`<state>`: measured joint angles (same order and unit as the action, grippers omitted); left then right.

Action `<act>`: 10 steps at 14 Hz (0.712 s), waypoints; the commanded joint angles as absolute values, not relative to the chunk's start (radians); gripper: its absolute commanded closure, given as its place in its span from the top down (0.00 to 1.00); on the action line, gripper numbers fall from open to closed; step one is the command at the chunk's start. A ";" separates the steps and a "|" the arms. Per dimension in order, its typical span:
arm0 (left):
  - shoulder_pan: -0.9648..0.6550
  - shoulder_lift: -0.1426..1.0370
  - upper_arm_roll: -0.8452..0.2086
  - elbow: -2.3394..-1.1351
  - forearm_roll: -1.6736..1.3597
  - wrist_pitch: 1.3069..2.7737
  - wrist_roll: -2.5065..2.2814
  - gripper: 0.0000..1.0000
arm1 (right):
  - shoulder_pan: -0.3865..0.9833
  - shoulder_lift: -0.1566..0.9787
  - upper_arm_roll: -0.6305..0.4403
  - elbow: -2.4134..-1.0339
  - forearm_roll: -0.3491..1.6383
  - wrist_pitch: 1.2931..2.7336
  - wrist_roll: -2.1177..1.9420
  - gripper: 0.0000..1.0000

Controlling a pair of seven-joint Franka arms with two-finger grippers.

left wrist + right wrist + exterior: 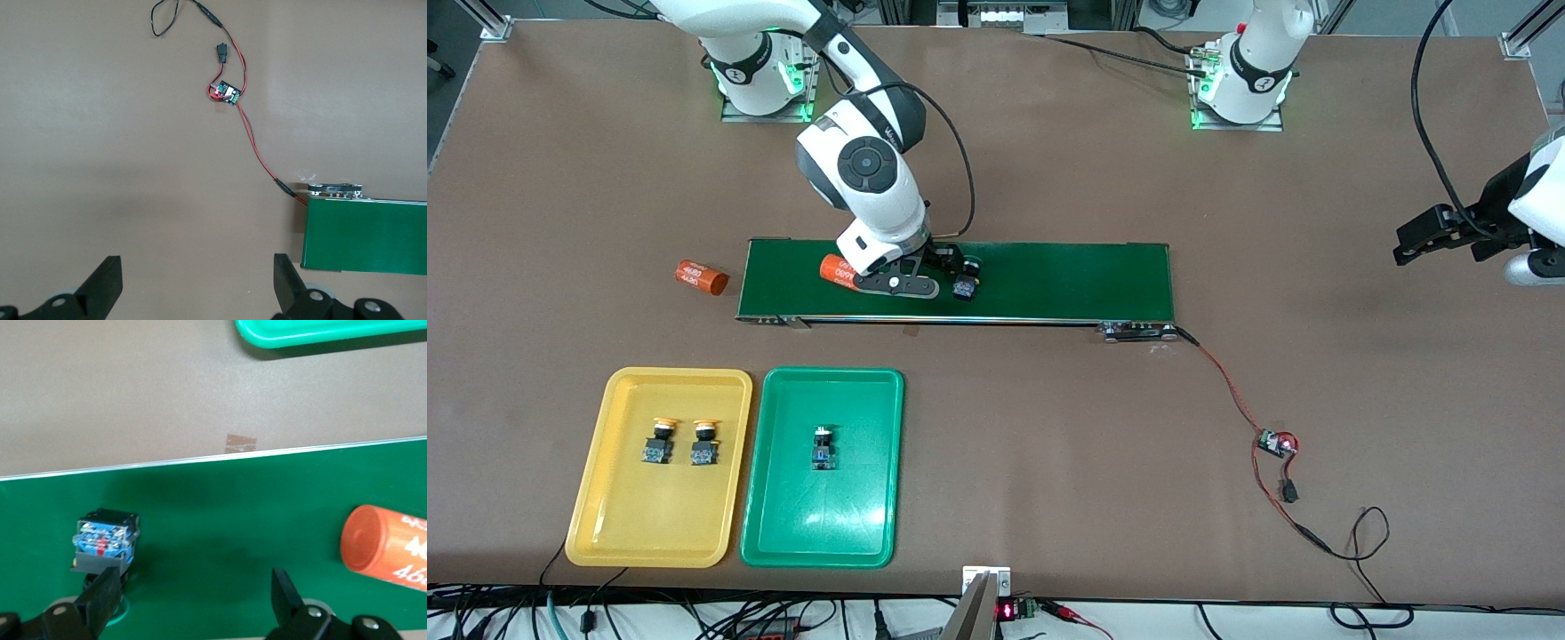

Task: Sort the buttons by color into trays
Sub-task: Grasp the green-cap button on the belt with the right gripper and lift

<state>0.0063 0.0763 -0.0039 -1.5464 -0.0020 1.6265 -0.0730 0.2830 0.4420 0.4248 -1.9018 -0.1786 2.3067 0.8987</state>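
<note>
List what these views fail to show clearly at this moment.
- Front view: right hand over the conveyor belt, its fingertips hidden by the wrist.
- Button on the belt: cap partly hidden; right wrist view shows only its body and the cap's green rim.
- Orange cylinder on the belt: cut off by the right wrist view's edge.
- Left hand: waiting, open, wrist view shows fingertips only.

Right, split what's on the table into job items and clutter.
Job:
- two yellow-capped buttons in the yellow tray
- one button in the green tray
- last button on the belt

Clutter:
- two orange cylinders
- wired circuit board
</note>
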 commanded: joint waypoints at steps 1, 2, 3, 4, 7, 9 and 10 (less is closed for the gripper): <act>0.018 0.080 -0.002 -1.536 -0.029 1.614 -0.060 1.00 | 0.288 0.456 0.423 -1.885 -0.206 2.304 0.925 1.00; 0.018 0.080 0.000 -1.536 -0.029 1.615 -0.060 1.00 | 0.288 0.457 0.423 -1.885 -0.221 2.304 0.925 1.00; 0.018 0.080 0.000 -1.536 -0.029 1.617 -0.060 1.00 | 0.288 0.459 0.423 -1.885 -0.241 2.304 0.923 1.00; 0.018 0.080 0.000 -1.536 -0.029 1.617 -0.060 1.00 | 0.288 0.460 0.423 -1.885 -0.259 2.304 0.917 1.00; 0.018 0.081 0.000 -1.536 -0.028 1.618 -0.058 1.00 | 0.288 0.468 0.423 -1.887 -0.302 2.304 0.910 1.00; 0.018 0.081 0.000 -1.536 -0.028 1.620 -0.058 1.00 | 0.287 0.468 0.423 -1.887 -0.305 2.303 0.910 1.00; 0.018 0.081 0.000 -1.536 -0.028 1.620 -0.058 1.00 | 0.288 0.468 0.425 -1.887 -0.305 2.304 0.911 1.00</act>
<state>0.0129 0.0764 -0.0018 -1.5464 -0.0020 1.6265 -0.0730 0.2834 0.4572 0.4239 -1.9013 -0.2828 2.3067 0.8992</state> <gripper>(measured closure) 0.000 0.000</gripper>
